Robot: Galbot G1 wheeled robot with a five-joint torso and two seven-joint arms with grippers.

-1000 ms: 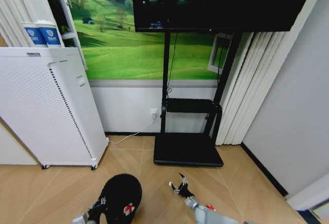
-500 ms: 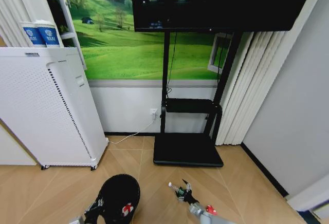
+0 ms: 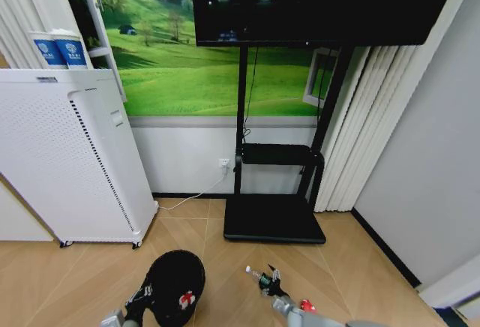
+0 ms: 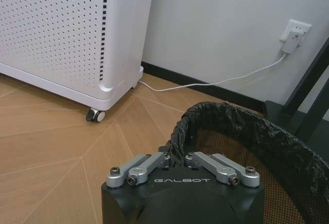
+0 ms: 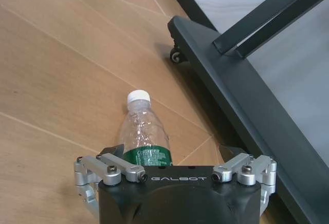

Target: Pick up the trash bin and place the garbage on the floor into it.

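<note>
The trash bin (image 3: 176, 282), black mesh with a black liner, sits low at the front left, and a red-and-white piece of garbage (image 3: 185, 299) shows inside its mouth. My left gripper (image 3: 140, 297) is shut on the bin's near rim (image 4: 177, 141). A clear bottle with a green label (image 5: 145, 134) lies on the wooden floor, its white cap pointing away from me. My right gripper (image 5: 172, 154) is open just over the bottle's base, one finger on either side. In the head view the bottle (image 3: 254, 273) lies right in front of that gripper (image 3: 268, 285).
A red-and-white wrapper (image 3: 306, 305) lies on the floor beside my right arm. The TV stand's black base (image 3: 274, 218) on casters is close behind the bottle. A tall white perforated appliance (image 3: 67, 154) on wheels stands at the left, with a white cord (image 4: 216, 82) along the wall.
My right gripper has dropped down and toward me, uncovering the bottle it now straddles. The bin with the left gripper has stayed nearly in place in the head view.
</note>
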